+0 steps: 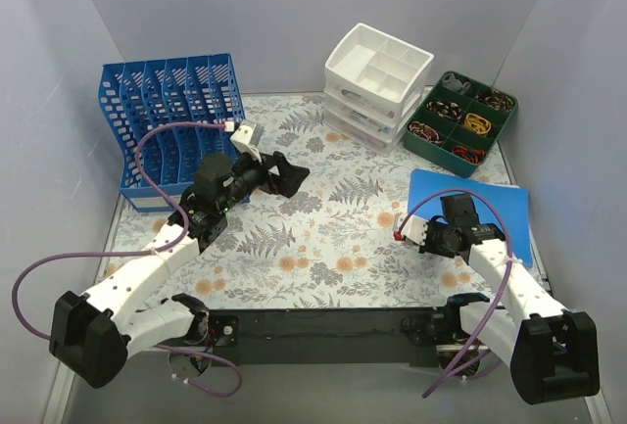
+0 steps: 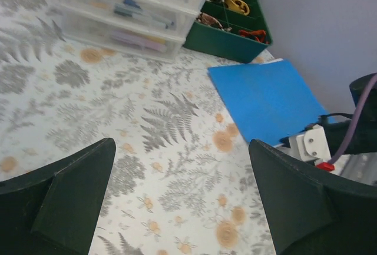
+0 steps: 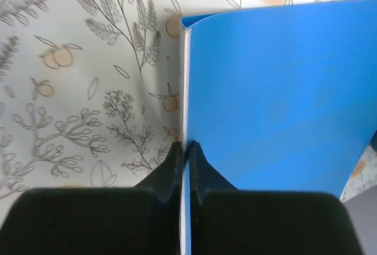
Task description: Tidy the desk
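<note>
Blue folder [image 3: 277,90], lying at the right of the fern-print worktop [image 1: 323,238] that fills the overhead view, is pinched at its edge by the right fingers [image 3: 168,175], so a slow, level lift should suit the thin grip, while the left fingers [image 2: 76,190] hang apart.

the desk [image 1: 323,248] carries a rack [image 1: 171,120] just left of the left pincer [image 1: 287,175], a drawer unit [image 1: 377,86] and a tray [image 1: 460,125] beyond the right pincer [image 1: 456,207], and a folder [image 1: 495,218] whose edge the right pincer pinches.
</note>
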Tool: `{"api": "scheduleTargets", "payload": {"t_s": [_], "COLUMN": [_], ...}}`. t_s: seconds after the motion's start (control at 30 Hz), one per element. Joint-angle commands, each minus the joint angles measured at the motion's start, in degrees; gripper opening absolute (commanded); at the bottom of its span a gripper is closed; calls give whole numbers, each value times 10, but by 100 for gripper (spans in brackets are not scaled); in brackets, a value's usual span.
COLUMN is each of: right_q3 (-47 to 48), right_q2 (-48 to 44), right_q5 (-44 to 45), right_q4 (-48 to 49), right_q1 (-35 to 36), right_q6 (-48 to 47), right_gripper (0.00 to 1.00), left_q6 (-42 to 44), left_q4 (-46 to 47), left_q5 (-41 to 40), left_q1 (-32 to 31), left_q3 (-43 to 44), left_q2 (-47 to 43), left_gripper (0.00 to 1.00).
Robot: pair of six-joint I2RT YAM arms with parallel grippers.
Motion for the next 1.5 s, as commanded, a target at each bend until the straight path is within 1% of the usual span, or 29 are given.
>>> {"api": "scheduleTargets", "payload": {"t_s": [0.0,0.03,0.07,0.1,0.13,0.17,0.23,0.27,0.3,0.37,0.4,0.43,0.5,0.53,0.57,0.63,0.8,0.97,1.03,1.1,1.17,1.2,1.23,1.27,1.3,1.4,1.43,1.47], "right_q3": [66,78,102,112,120,136,150,163,173,193,214,224,250,258,266,288,318,303,297,292,288,286,287,285,284,281,278,279], "right_q2": [-2,-3,-2,-2,1,6,15,26,33,53,59,64,77,80,86,92,99,92,88,85,78,76,72,71,70,64,63,63], "right_q5": [-145,-161,-193,-209,-224,-250,-286,-298,-307,-333,-338,-346,-349,-348,-344,-341,-344,-360,-376,-386,-393,-394,-398,-400,-405,-436,-453,-461], "right_q4": [-123,-143,-156,-165,-173,-182,-185,-184,-184,-177,-171,-165,-140,-130,-123,-105,-81,-50,-44,-39,-26,-21,-18,-17,-13,-11,-12,-15], "right_q1": [1,2,5,10,14,17,32,38,50,65,79,87,115,125,135,165,205,225,229,233,236,236,236,236,236,237,238,239], "right_q6": [22,30,34,37,39,50,61,73,81,102,109,117,141,150,156,173,192,205,205,205,211,213,215,217,218,216,214,213], "right_gripper": [1,1,1,1,1,1,1,1,1,1,1,1,1,1,1,1,1,1,1,1,1,1,1,1,1,1,2,6], "left_q6": [-213,-249,-330,-372,-409,-483,-537,-575,-596,-626,-653,-662,-684,-690,-694,-710,-735,-737,-734,-723,-717,-707,-701,-696,-677,-640,-606,-582], "left_q4": [-7,0,26,42,57,79,85,85,84,58,39,-10,-64,-116,-134,-159,-159,-146,-127,-104,-54,-37,-7,4,13,37,55,61], "left_q5": [67,80,104,116,125,139,142,133,124,99,71,56,32,31,31,35,27,16,22,26,25,26,25,26,27,31,34,37], "left_q1": [2,2,2,2,2,2,-5,-11,-17,-40,-47,-62,-72,-79,-85,-93,-103,-103,-103,-103,-103,-103,-102,-101,-100,-91,-86,-81], "left_q3": [-32,-44,-57,-89,-101,-113,-131,-134,-136,-129,-122,-95,-61,-29,-14,4,25,41,44,32,17,5,-11,-18,-23,-32,-34,-34], "left_q2": [16,18,21,22,28,32,42,44,44,47,52,66,90,104,134,159,206,212,214,211,196,188,174,167,160,133,124,106], "left_gripper": [98,98,98,98,98,98,98,98,98,98,98,98,98,98,98,98,98,98,96,84,71,60,52,45,34,15,4,0]}}
